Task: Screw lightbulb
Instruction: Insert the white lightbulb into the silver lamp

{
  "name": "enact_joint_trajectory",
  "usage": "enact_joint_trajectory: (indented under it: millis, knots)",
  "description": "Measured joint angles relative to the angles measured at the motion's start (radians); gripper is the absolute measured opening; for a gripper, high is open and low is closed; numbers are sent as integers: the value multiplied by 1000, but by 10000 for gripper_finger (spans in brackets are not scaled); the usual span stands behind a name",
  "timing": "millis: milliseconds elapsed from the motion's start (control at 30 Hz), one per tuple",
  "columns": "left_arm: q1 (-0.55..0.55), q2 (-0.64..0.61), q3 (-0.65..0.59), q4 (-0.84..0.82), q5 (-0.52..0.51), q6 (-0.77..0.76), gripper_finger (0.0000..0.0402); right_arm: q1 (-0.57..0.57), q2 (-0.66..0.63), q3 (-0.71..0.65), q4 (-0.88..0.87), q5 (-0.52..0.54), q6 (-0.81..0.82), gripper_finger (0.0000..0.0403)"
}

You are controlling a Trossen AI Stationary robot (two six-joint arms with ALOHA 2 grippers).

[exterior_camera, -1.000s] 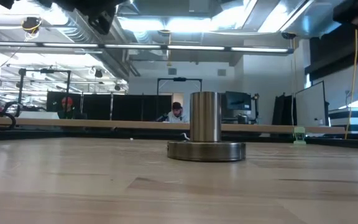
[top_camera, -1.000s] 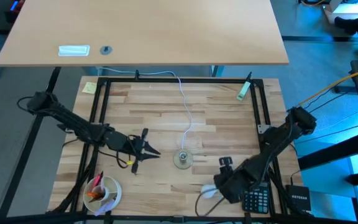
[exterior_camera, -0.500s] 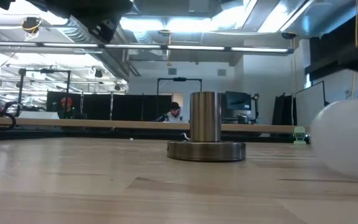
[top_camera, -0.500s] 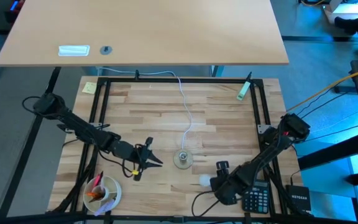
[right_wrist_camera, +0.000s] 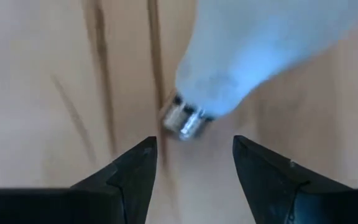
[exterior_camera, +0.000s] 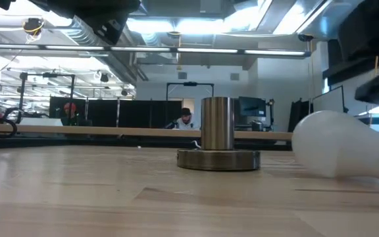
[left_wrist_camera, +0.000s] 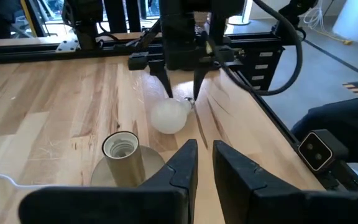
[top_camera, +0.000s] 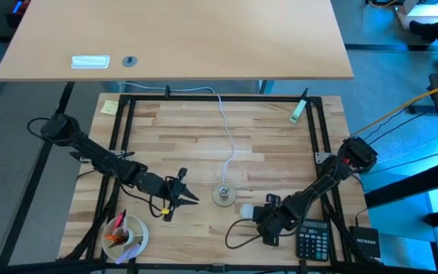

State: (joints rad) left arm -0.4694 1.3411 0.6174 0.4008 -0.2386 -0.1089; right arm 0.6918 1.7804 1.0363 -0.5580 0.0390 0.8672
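Note:
The lightbulb (top_camera: 245, 209) is white and lies on its side on the wooden table, just right of the socket (top_camera: 223, 195). Its silvery screw base (right_wrist_camera: 185, 121) points toward my right gripper (right_wrist_camera: 194, 149). That gripper is open and points steeply down over the base end (left_wrist_camera: 182, 93), one finger on either side, with a gap to each. The socket, a metal tube on a round disc (exterior_camera: 218, 141), stands upright with its white cord (top_camera: 230, 137) running to the far edge. My left gripper (top_camera: 195, 199) hovers slightly open just left of the socket (left_wrist_camera: 123, 152).
A calculator (top_camera: 310, 243) lies at the near right beside my right arm. A white cup with pens (top_camera: 124, 234) stands at the near left. A black frame (top_camera: 219, 97) rims the table. A person (exterior_camera: 186, 118) sits far behind the table.
My right gripper has sunk toward the table, rolled about its axis and edged toward the socket. The lightbulb has shifted with it toward the socket and now shows in the low view, lying on its side. My left gripper has dropped slightly toward the near edge.

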Motion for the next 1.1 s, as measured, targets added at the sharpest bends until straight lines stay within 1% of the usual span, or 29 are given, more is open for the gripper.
enact_joint_trajectory:
  millis: [100, 200, 333, 433, 533, 667, 767, 833, 1100]
  knots:
    - [0, 0, 0, 0, 0, 0, 40, -16, -10, 0, -21, -102, 79, 214]
    - [0, 0, 0, -1, 0, -15, 40, -27, -24, 0, -31, -139, 166, 221]
    - [1, 0, 0, -2, 0, -49, 40, -34, -32, 0, 33, -115, 257, 248]
    - [1, 0, 0, -2, 0, -45, 40, -33, -23, 2, 116, -64, 304, 270]
    - [2, 0, 0, -2, 0, -45, 40, -33, 2, 1, 102, 1, 316, 284]
    - [4, 0, 0, -2, 0, -47, 40, -33, 44, 2, 98, 27, 287, 286]
    - [3, 0, 0, -2, 0, -42, 40, -27, 55, 3, 106, 67, 209, 277]
    - [3, 0, 0, -2, 0, -42, 40, -27, 56, 2, 107, 81, 173, 264]
    - [3, 0, 0, -1, 0, -41, 40, -30, 63, 0, 151, 163, 0, 181]
